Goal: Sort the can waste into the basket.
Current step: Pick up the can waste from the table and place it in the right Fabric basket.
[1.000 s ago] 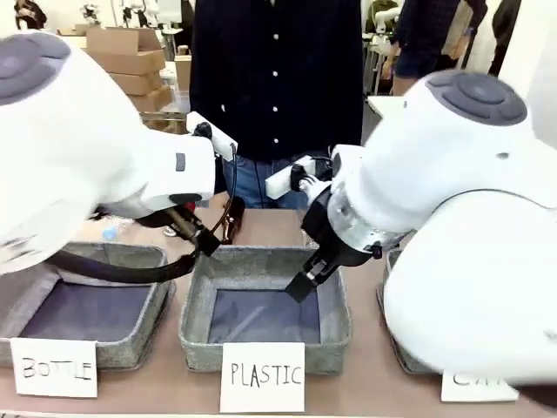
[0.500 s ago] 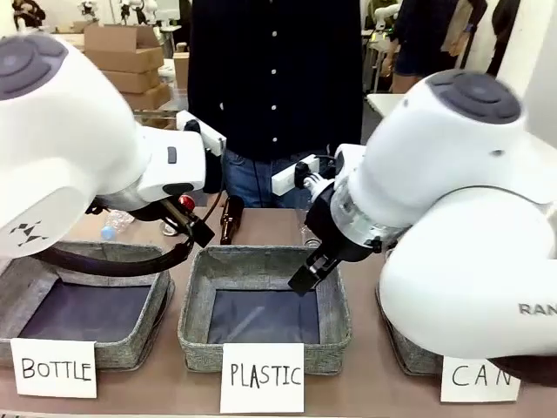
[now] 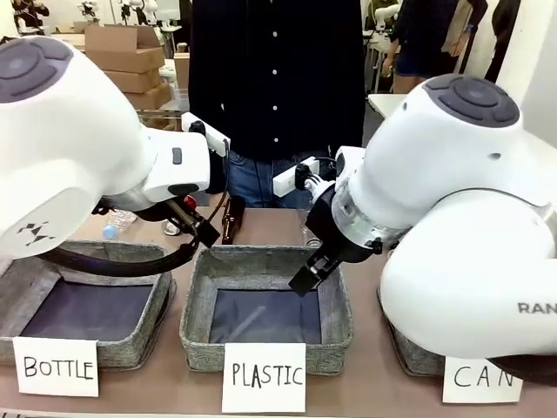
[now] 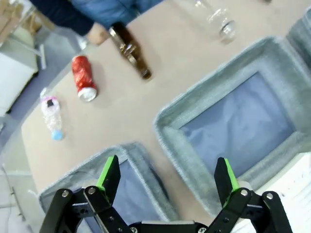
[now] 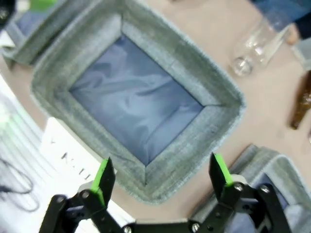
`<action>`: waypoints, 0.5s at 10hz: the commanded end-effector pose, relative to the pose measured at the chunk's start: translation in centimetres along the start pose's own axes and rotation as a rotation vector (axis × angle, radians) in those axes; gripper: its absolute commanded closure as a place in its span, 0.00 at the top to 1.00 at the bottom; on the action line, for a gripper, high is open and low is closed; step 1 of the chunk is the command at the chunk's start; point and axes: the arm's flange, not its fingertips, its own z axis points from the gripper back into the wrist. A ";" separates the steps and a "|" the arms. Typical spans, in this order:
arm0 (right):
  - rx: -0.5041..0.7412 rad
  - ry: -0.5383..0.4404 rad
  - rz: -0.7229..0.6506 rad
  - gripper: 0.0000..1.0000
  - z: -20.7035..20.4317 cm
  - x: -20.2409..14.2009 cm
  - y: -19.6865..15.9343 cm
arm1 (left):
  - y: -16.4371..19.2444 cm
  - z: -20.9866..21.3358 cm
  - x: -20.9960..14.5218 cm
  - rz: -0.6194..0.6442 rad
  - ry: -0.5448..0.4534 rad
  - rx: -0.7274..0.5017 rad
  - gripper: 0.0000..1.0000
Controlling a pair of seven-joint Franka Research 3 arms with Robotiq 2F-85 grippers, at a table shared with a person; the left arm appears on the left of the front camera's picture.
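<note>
In the left wrist view a red can (image 4: 84, 77) lies on its side on the tan table, left of a brown bottle (image 4: 130, 51). My left gripper (image 4: 166, 177) hangs open well short of the can, above the gap between two grey baskets, holding nothing. My right gripper (image 5: 160, 177) is also open and holding nothing, above the near rim of the middle basket (image 5: 214, 104). In the front view the CAN basket (image 3: 407, 355) sits at the right, mostly hidden behind my right arm (image 3: 452, 218), with its white card (image 3: 481, 376) in front.
Baskets marked BOTTLE (image 3: 152, 300) and PLASTIC (image 3: 196, 296) stand left and middle. A small plastic bottle (image 4: 50, 114) lies left of the can, and a clear bottle (image 4: 216, 19) beyond the middle basket. A person (image 3: 274, 78) stands at the far side.
Both arms have hardly moved. Both grippers stay open.
</note>
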 end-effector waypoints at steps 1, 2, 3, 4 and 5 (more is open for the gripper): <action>0.034 -0.030 -0.264 1.00 7.6 0.5 -2.9 | 4.9 7.6 0.4 0.154 -0.156 -0.169 1.00; 0.022 0.000 -0.387 1.00 12.2 0.0 -5.6 | 8.7 11.3 -0.7 0.246 -0.177 -0.214 1.00; 0.085 0.034 -0.472 1.00 16.1 -1.6 -8.2 | 11.9 14.3 -3.1 0.334 -0.180 -0.314 1.00; 0.230 0.036 -0.523 1.00 20.5 -3.8 -9.7 | 12.6 17.9 -6.4 0.364 -0.230 -0.469 1.00; 0.263 0.021 -0.649 1.00 23.2 -5.8 -11.0 | 12.6 20.0 -9.4 0.378 -0.263 -0.503 1.00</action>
